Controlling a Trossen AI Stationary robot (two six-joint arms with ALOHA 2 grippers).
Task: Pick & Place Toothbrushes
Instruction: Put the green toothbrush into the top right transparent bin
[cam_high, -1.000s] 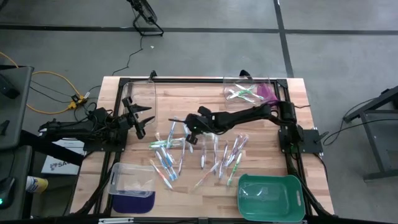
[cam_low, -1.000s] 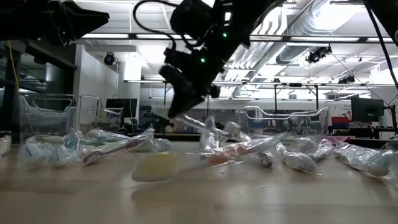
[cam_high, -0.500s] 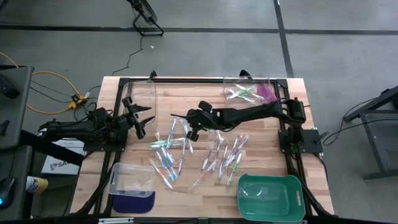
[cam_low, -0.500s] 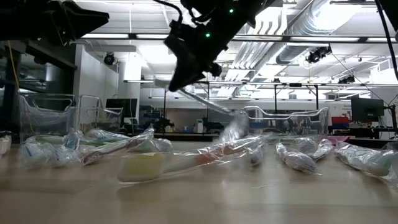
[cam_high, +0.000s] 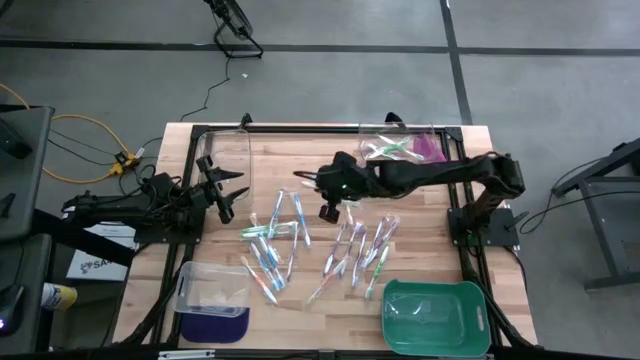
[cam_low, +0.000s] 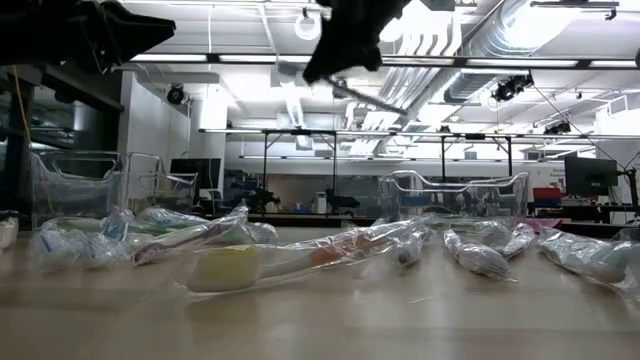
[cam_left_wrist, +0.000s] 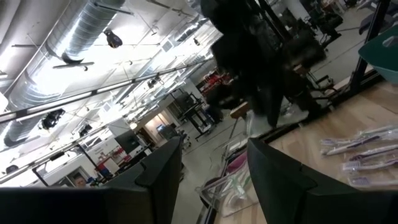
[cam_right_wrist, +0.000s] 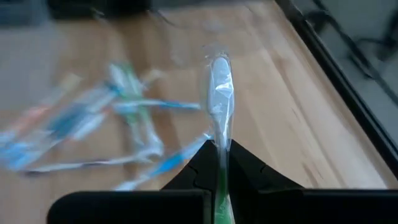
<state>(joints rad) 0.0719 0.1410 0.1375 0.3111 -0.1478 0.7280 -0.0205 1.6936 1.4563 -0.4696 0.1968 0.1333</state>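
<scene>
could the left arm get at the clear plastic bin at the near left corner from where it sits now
Probably yes. The left hand hangs open at the table's left edge, holding nothing, and the clear plastic bin lies on the same side nearer the front, with bare wood between. The right hand, shut on a wrapped green-handled toothbrush, is well clear.

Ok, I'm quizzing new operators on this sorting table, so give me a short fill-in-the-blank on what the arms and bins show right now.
1. The right tool is shut on a wrapped ____, lifted above the table.
2. The left tool waits with its fingers ____, holding nothing.
3. The tray at the table's near right corner is coloured ____.
4. The pile of toothbrushes lies loose on the ____.

Missing words: toothbrush; open; green; table
</scene>
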